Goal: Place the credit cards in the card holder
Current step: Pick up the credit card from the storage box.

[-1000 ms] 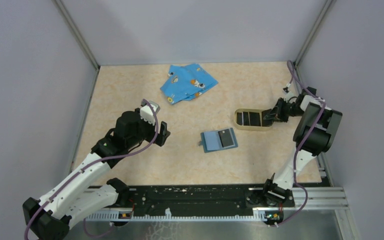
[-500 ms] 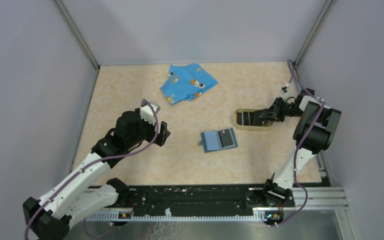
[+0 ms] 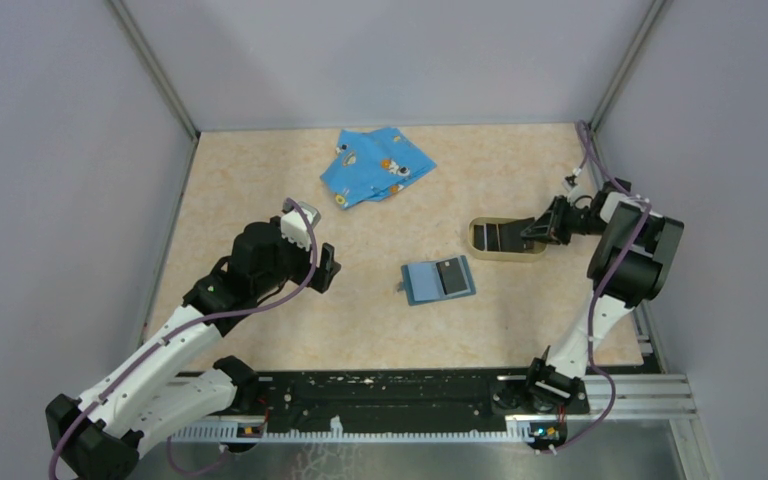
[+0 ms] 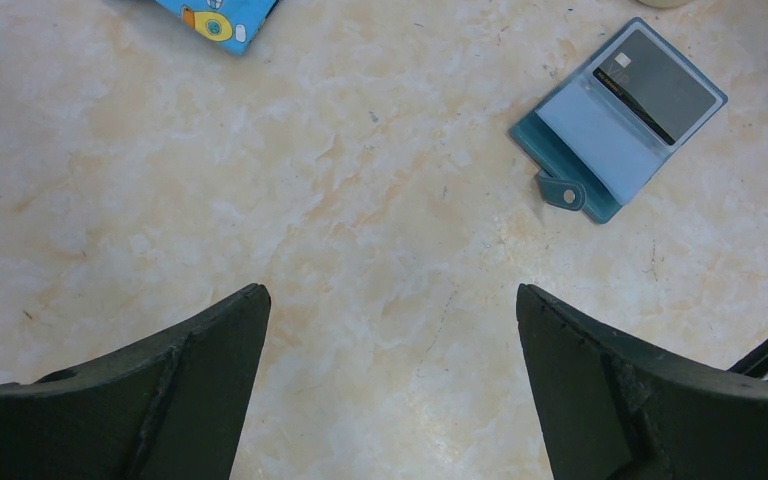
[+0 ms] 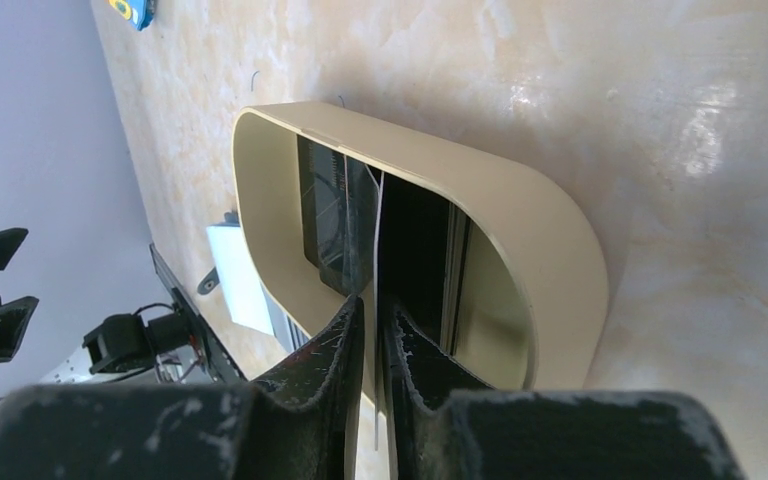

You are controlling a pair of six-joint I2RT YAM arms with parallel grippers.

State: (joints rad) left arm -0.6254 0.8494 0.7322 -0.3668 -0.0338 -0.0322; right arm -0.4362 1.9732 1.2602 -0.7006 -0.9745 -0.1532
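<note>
- Progress check: one of the credit cards (image 3: 452,274) already sits on the right half of the open card holder (image 3: 422,286), which lies flat in the middle of the desk (image 3: 260,190). I can't tell if it's properly tucked into a pocket or just resting on top.
- The rest are over in the tan tray (image 3: 505,257), off to the right of the holder and a bit further back. From above I count at least two dark cards in there.
- The right jaws are down at the tray's right end, nearly shut on the next card (image 5: 377,250). It shows as a thin pale edge between them, standing on edge inside the tray, not yet gripped or lifted out.
- The left jaws are wide open with nothing in them, hanging over bare desk well to the left of the holder.
- Orientation: the card on the holder has its long axis running roughly near-to-far from the arms, tilted a touch. The holder's own long axis goes left-right, with its snap tab (image 4: 565,194) sticking out on the left.
- So I'd call it one in, one about to be gripped and a couple to go.
</note>
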